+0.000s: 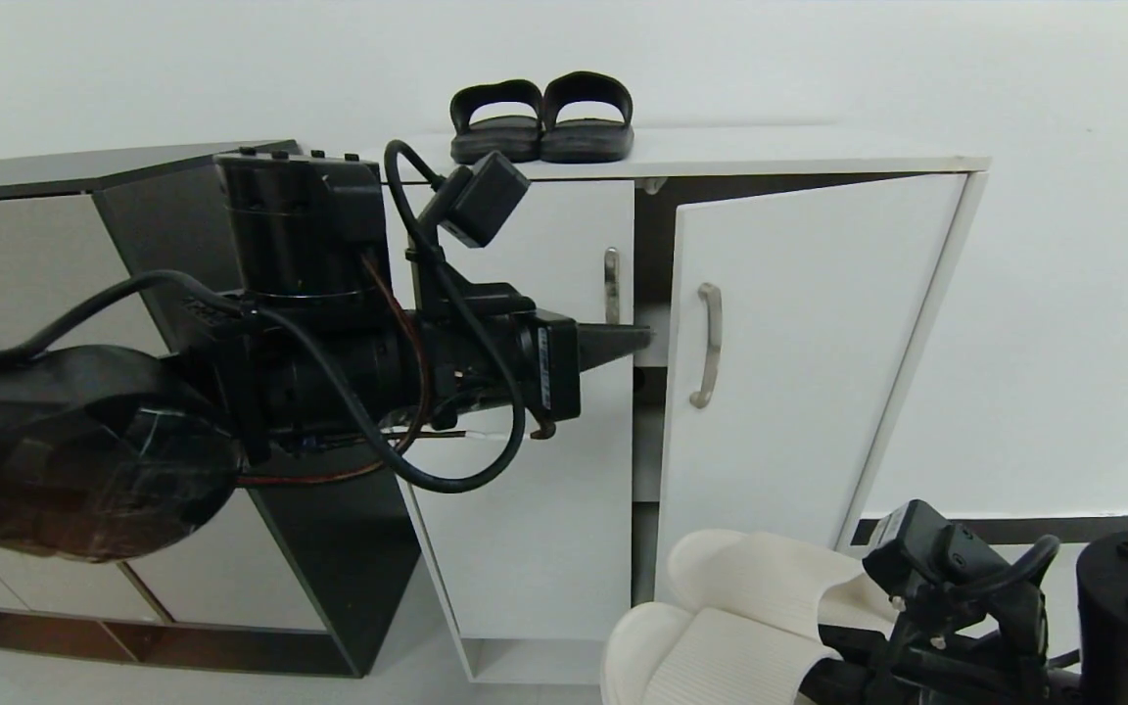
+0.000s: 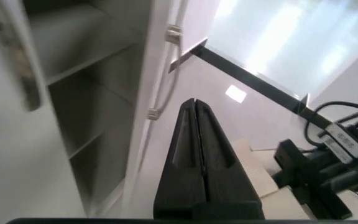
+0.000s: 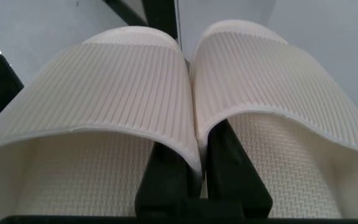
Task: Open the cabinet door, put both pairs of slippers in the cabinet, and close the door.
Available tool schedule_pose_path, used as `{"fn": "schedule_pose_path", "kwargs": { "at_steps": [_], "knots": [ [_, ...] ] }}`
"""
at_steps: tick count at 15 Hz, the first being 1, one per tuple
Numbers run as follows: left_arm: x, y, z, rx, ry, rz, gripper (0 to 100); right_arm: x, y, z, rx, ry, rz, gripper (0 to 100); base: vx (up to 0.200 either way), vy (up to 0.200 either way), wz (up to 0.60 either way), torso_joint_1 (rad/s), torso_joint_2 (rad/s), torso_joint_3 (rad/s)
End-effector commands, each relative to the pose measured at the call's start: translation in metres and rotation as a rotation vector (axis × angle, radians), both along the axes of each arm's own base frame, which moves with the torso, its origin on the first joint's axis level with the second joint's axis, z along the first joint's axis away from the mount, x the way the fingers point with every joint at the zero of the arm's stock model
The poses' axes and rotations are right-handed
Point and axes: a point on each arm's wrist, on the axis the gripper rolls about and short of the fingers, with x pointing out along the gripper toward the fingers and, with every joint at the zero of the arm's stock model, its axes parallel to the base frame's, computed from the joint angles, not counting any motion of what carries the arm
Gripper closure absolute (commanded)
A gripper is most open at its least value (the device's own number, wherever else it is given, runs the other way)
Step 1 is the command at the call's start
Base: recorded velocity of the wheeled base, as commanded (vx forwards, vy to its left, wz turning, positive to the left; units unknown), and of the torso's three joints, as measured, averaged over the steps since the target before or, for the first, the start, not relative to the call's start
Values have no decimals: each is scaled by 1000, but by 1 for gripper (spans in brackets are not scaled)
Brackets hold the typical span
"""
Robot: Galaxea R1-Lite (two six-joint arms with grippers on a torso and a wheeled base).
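Head view: a white cabinet (image 1: 770,152) stood at the centre, against a pale wall. A pair of black slippers (image 1: 542,119) sat side by side on its top at 12 o'clock. The cabinet's left door (image 1: 525,470) was shut, while its right door (image 1: 809,323) hung ajar, leaving a dark gap between them. The left gripper (image 1: 637,340) pointed toward 3 o'clock with its tip at that gap, just below the left door's handle (image 1: 611,284) and beside the right door's handle (image 1: 709,345). At 9 o'clock a dark glossy shelf unit (image 1: 133,176) adjoined the cabinet. At 5 o'clock, low before the open door, the pair of white slippers (image 1: 740,617) sat on the right gripper (image 1: 823,676).

Left wrist view: the left gripper's fingers (image 2: 185,143) were pressed flat together with nothing between them. Beyond them showed the cabinet's inner shelves (image 2: 86,50), the edge of the open door with its handle (image 2: 160,87), and a black baseboard (image 2: 253,73) along the wall. The white slippers lay just beside the gripper.

Right wrist view: the two ribbed white slippers lay touching, toes away. One finger (image 3: 166,186) of the right gripper went inside each slipper, pinching their adjoining straps together.
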Motion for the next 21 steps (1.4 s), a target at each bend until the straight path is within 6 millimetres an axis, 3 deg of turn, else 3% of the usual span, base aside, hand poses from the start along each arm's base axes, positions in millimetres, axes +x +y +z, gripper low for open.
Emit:
{"fn": "schedule_pose_path", "kwargs": {
  "at_steps": [1, 6, 13, 21],
  "knots": [
    [5, 3, 1, -4, -2, 17, 100, -1, 0, 0, 1, -1, 2, 100, 0, 0, 0, 0, 0, 0],
    [40, -2, 0, -21, 13, 64, 100, -2, -1, 1, 2, -2, 2, 100, 0, 0, 0, 0, 0, 0],
    [92, -32, -8, -67, 35, 69, 100, -1, -1, 0, -2, 1, 1, 100, 0, 0, 0, 0, 0, 0],
    [114, -48, -26, -75, 68, 65, 100, -2, -2, -2, -41, 28, 0, 100, 0, 0, 0, 0, 0, 0]
  ]
}}
